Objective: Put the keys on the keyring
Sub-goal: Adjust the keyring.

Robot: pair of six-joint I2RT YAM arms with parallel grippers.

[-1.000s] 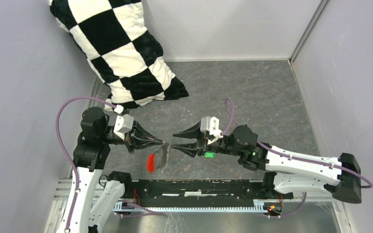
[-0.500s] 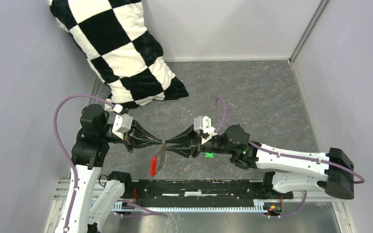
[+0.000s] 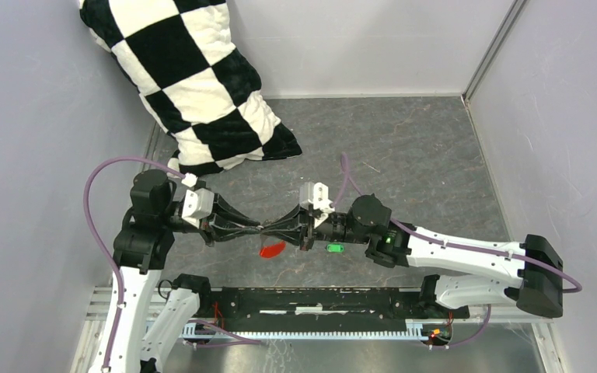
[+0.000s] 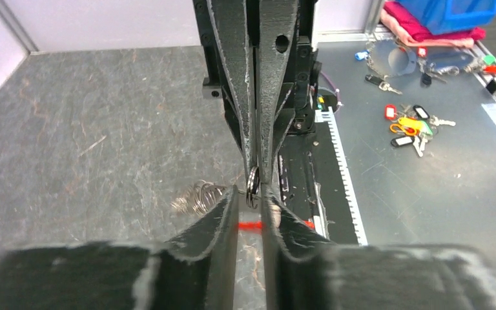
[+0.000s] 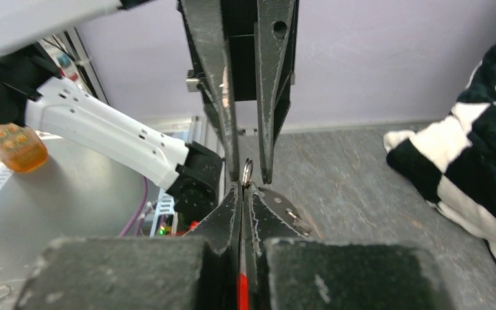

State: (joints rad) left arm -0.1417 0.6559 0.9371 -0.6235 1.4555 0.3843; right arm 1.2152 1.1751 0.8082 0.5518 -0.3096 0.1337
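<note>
The keyring's silvery ring stands edge-on where both grippers meet tip to tip above the table. My right gripper is shut on it; in the right wrist view its fingers are pressed together under the ring. My left gripper has its jaws slightly parted around the ring. The red tag hangs under the meeting point and shows between my left fingers. A silvery coil of links sits just left of them. The green-headed key lies on the table under my right wrist.
A black-and-white checkered pillow leans in the far left corner and shows in the right wrist view. Grey walls close three sides. A black rail runs along the near edge. Other keys lie on a metal surface outside.
My right gripper moved left, met the left gripper's tips and closed on the ring. The red tag swung from hanging low left to under the meeting point.
</note>
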